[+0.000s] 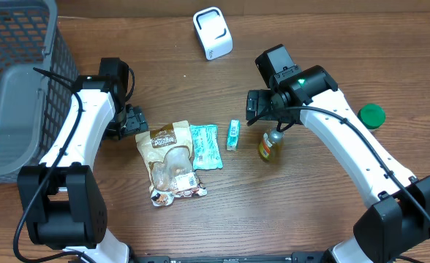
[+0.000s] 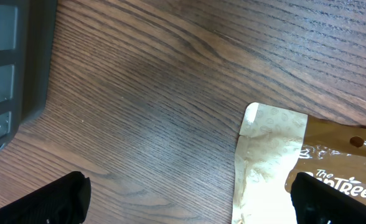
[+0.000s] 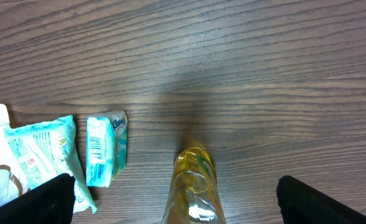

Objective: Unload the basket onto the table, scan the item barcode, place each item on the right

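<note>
Left to right: a grey basket (image 1: 10,88) stands outside the left gripper (image 1: 133,121), whose fingers (image 2: 46,202) are spread wide and hold nothing. In the left wrist view the top corner of the brown snack bag (image 2: 276,162) reaches into the gap between them, close to one finger. Beyond the bag lie a teal wipes pack (image 1: 205,146) and a small tissue pack (image 1: 233,135). The right gripper (image 1: 262,109) also has its fingers (image 3: 332,199) wide apart, and the yellow bottle (image 3: 195,186) sits in the gap, touching neither. The white barcode scanner (image 1: 213,33) stands well apart from both grippers. A green lid (image 1: 371,115) lies outside the right fingers.
</note>
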